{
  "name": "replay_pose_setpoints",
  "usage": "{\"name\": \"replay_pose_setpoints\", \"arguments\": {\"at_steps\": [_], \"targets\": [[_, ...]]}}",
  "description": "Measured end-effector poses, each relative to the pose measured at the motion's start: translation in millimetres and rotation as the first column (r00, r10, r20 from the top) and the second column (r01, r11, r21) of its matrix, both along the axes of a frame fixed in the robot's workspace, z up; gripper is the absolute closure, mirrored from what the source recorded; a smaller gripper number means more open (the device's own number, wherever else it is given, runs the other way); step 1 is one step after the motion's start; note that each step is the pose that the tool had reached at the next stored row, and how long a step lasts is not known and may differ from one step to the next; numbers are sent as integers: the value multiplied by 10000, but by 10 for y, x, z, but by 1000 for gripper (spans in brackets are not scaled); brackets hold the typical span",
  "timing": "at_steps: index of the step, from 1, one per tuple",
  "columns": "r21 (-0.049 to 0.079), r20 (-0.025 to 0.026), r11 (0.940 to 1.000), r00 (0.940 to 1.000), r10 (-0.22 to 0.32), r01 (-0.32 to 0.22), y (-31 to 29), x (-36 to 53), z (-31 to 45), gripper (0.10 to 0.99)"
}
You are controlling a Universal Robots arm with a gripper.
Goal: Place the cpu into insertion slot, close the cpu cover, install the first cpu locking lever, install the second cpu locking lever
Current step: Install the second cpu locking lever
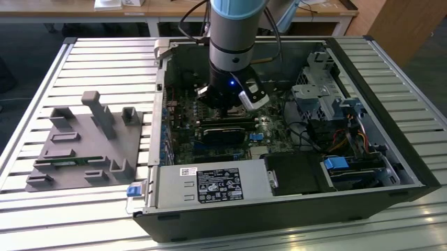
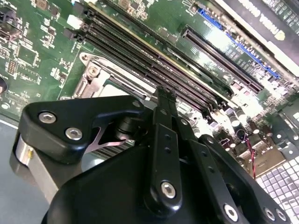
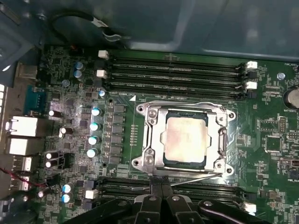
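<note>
Small silvery-beige square cpu (image 3: 184,141) seated under closed thin silver cpu cover (image 3: 154,135); probably light, rigid, fragile, edge-handled. Black fingers (image 3: 161,193) closed together, empty, beside thin wire locking lever (image 3: 196,177).

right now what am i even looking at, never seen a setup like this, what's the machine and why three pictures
The exterior view, taken off the arm, shows a robot arm reaching down into an open computer case on a slatted table. A grey rack of holders sits on the exterior view's left.

The two wrist views come from cameras riding on the arm. The first wrist view shows the green motherboard: the cpu, a pale square chip, already sits in its insertion slot, with the silver cpu cover closed around it. The claw sits at the socket's edge, by a thin metal lever. It seems to hold nothing.

The second wrist view shows the claw's black linkage close up.
</note>
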State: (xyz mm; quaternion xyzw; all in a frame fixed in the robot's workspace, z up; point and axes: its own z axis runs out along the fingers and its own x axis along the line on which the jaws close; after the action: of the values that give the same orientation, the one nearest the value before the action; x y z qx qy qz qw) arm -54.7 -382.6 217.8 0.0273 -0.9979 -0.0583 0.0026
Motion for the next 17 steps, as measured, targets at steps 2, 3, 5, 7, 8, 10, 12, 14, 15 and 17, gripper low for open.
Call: {"name": "replay_pose_setpoints", "arguments": {"at_steps": [2,3,5,7,8,10,12,14,15,17], "targets": [[85,1,10000,10000,0,0,0,-10,-17,980],[116,2,9999,10000,2,-2,1,-12,-32,980],[177,1,9998,10000,2,-2,-3,-17,-55,980],[336,1,9994,10000,0,0,-15,-18,-60,980],[404,1,9992,10000,0,0,-23,-19,-60,980],[533,1,9986,10000,0,0,-43,-19,-60,980],[620,2,9981,10000,1,-1,-72,-22,-61,980],[656,2,9978,10000,1,-1,-105,-27,-61,980],[667,1,9978,10000,2,-2,-115,-28,-61,980],[705,1,9975,10000,4,-4,-126,-33,-60,980]]}}
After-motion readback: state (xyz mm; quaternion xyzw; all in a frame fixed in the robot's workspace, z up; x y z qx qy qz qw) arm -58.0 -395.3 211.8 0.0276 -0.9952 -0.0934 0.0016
